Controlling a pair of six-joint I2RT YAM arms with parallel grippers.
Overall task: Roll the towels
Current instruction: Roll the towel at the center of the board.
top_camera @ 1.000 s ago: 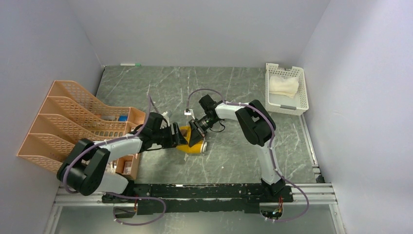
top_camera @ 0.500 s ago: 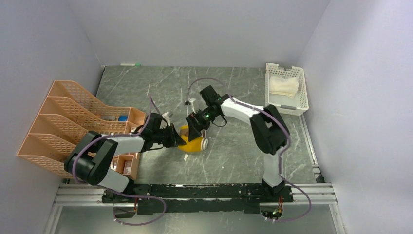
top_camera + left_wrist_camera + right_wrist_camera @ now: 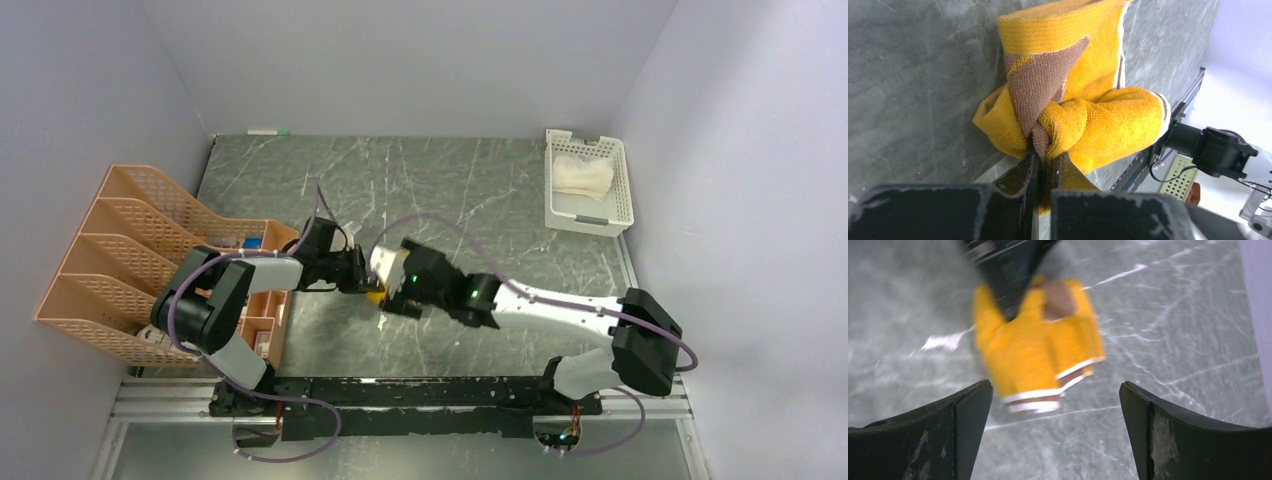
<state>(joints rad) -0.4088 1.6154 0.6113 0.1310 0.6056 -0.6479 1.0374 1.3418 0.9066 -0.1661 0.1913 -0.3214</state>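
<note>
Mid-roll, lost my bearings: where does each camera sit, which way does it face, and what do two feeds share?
Top external: above and behind the bases, looking down on the table, white basket and orange rack; left arm and right arm show.
Left wrist: looks along the left claw, shut on the brown-and-yellow towel; its own fingers show.
Right wrist: over that towel, looking down between the open right claw fingers; picture blurred.
Shared: both wrist views show the towel and the left claw pinching it.
</note>
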